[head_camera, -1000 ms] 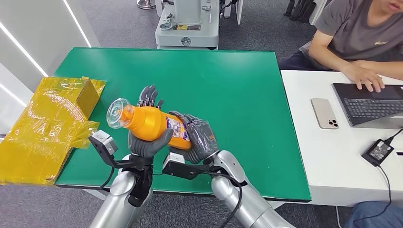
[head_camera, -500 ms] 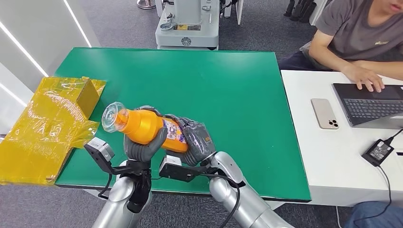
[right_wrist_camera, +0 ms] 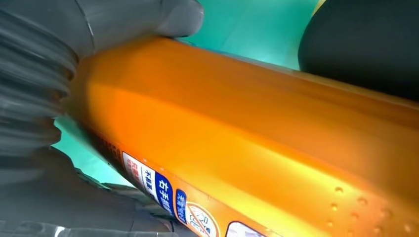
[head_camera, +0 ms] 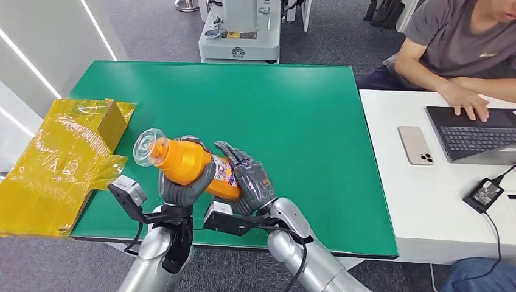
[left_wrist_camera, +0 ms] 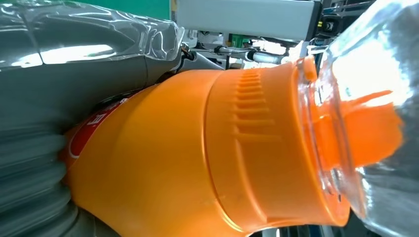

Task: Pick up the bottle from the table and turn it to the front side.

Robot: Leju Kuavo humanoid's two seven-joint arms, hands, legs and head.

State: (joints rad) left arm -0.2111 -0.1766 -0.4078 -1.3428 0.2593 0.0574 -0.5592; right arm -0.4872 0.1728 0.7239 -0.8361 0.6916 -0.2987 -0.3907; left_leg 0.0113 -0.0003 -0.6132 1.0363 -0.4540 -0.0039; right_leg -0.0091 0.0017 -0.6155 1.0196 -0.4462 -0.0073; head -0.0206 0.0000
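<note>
An orange bottle (head_camera: 188, 163) with a clear cap (head_camera: 149, 148) lies tilted in the air above the near edge of the green table (head_camera: 292, 109), cap pointing left. My left hand (head_camera: 182, 187) grips it from below at the shoulder, just behind the cap. My right hand (head_camera: 252, 182) is letting go of the base end, fingers raised behind the label. In the left wrist view the bottle (left_wrist_camera: 197, 158) lies against my left hand (left_wrist_camera: 59, 89), next to the clear cap (left_wrist_camera: 375, 123). In the right wrist view the bottle (right_wrist_camera: 247, 138) lies between the thumb and fingers of my right hand (right_wrist_camera: 44, 98).
A yellow wrapped box (head_camera: 67, 158) lies over the table's left edge. To the right stands a white table (head_camera: 426, 207) with a phone (head_camera: 415, 145), a laptop (head_camera: 474, 131) and a charger (head_camera: 484, 193); a person (head_camera: 462, 42) types there. A grey machine base (head_camera: 240, 30) stands behind the table.
The bottle has stayed in about the same place. My left fingers have curled around it, and my right fingers have straightened up behind the label.
</note>
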